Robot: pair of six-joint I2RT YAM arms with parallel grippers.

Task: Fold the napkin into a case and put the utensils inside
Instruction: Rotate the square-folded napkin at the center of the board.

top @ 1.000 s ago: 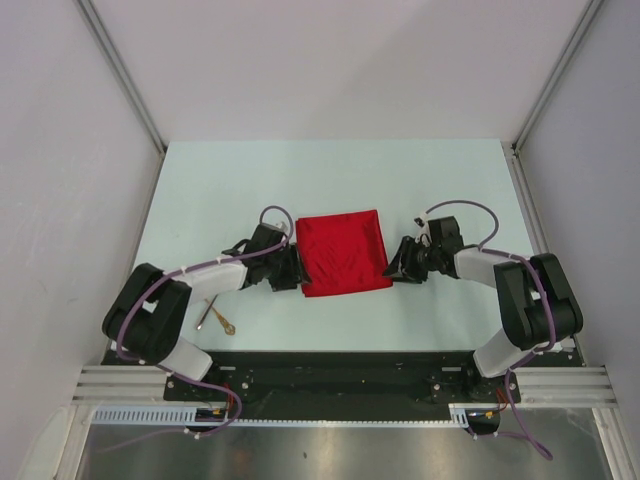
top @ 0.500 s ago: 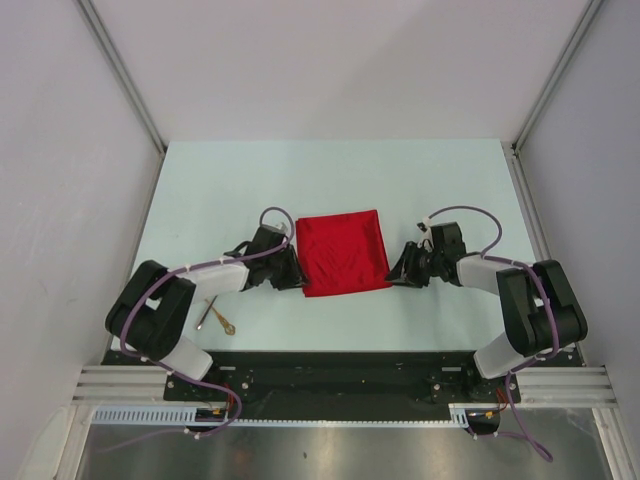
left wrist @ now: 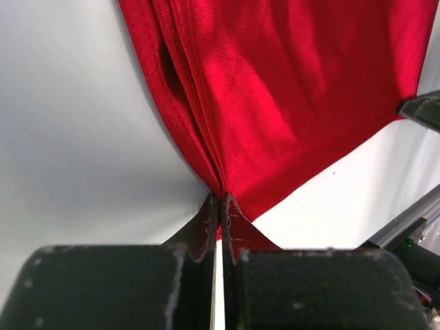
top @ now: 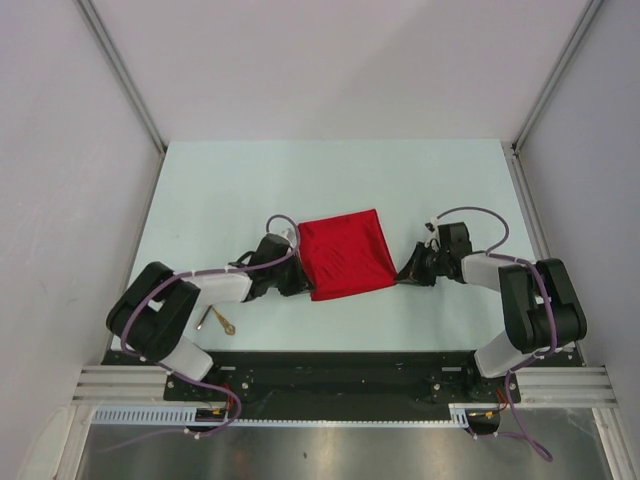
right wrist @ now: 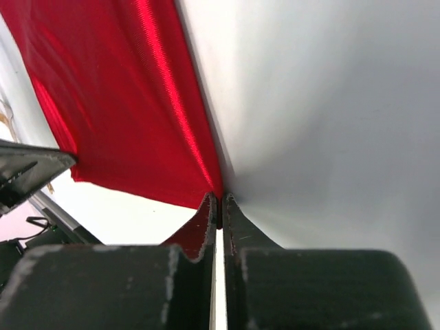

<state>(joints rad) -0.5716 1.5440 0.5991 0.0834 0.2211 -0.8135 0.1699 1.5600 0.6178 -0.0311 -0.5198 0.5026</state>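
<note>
The red napkin (top: 345, 255) lies folded into a rough square on the table, slightly skewed. My left gripper (top: 303, 284) is shut on its near left corner; in the left wrist view the jaws (left wrist: 221, 201) pinch the gathered layers of napkin (left wrist: 275, 103). My right gripper (top: 401, 274) is shut on the near right corner, its tips (right wrist: 220, 201) pressed on the napkin's (right wrist: 117, 103) edge. The gold utensils (top: 217, 318) lie on the table inside the bend of the left arm, partly hidden by it.
The pale table (top: 330, 180) is bounded by white walls with metal frame posts at the back corners. A black rail (top: 340, 365) with both arm bases runs along the near edge.
Both grippers have closed from open onto the napkin's near corners. The napkin has skewed a little, its near edge shifted to the right.
</note>
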